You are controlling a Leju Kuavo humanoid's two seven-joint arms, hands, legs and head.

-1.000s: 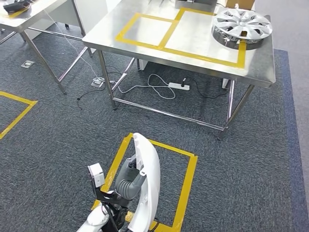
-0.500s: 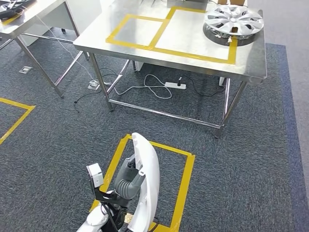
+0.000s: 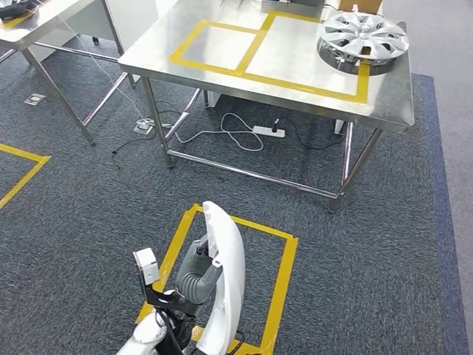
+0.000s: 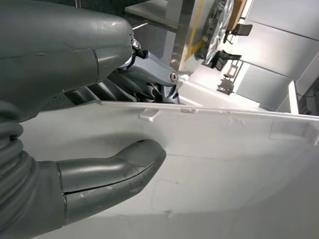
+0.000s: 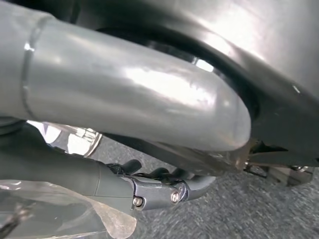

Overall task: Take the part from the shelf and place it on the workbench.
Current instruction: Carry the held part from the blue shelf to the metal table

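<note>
White part [image 3: 226,285] clamped between left hand [image 3: 195,277] thumb and fingers [image 4: 150,82], arm low over floor, short of worktop [image 3: 390,103], right hand [image 5: 124,99] grip unclear

Steel workbench [image 3: 312,81] w/ hubcap [image 3: 363,37]

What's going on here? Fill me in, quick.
The humanoid robot is carrying a curved white part in its left hand, thumb lying across the part's surface. It stands on grey carpet facing a steel workbench marked with yellow tape. A silver wheel cover already sits at the bench's far right corner. The white part is not yet on the bench. The right hand hangs near the floor; what it is doing is unclear.
</note>
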